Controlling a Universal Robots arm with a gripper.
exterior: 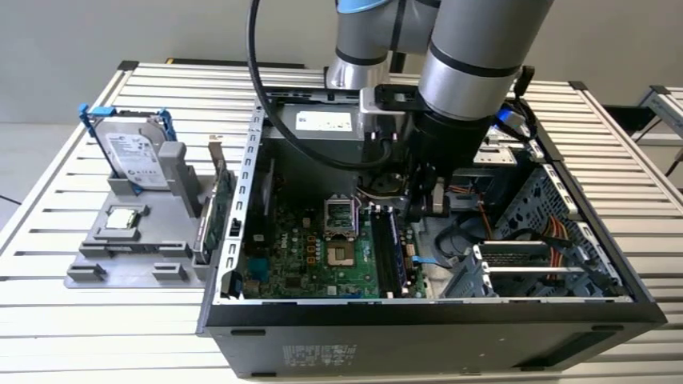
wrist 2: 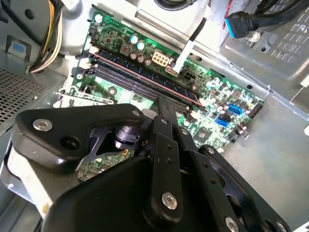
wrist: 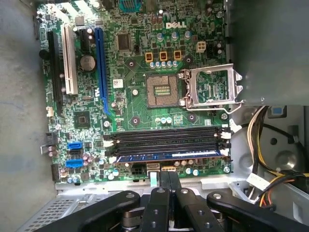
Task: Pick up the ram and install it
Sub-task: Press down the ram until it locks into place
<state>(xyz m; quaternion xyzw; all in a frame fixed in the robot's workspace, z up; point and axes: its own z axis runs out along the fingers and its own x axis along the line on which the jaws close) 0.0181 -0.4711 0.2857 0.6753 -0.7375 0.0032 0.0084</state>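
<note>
The ram (wrist: 169, 155) is a slim blue-green stick lying seated in the memory slot nearest the motherboard's edge, with empty black slots (wrist: 166, 137) beside it. In the exterior view the ram (exterior: 394, 252) runs along the board's right side inside the open computer case (exterior: 427, 320). My gripper (wrist: 168, 176) hovers just off the stick's long side, fingers pressed together with nothing between them. It also appears over the slots in the second wrist view (wrist 2: 164, 106) and deep inside the case under the arm in the exterior view (exterior: 421, 204).
A grey fixture (exterior: 128, 248) on the exterior view's left holds a silver hard drive (exterior: 137, 156) with blue rails and an upright green expansion card (exterior: 217, 212). Inside the case are the open CPU socket (wrist: 161, 91), bundled cables (exterior: 513, 232) and a metal drive cage (exterior: 533, 264).
</note>
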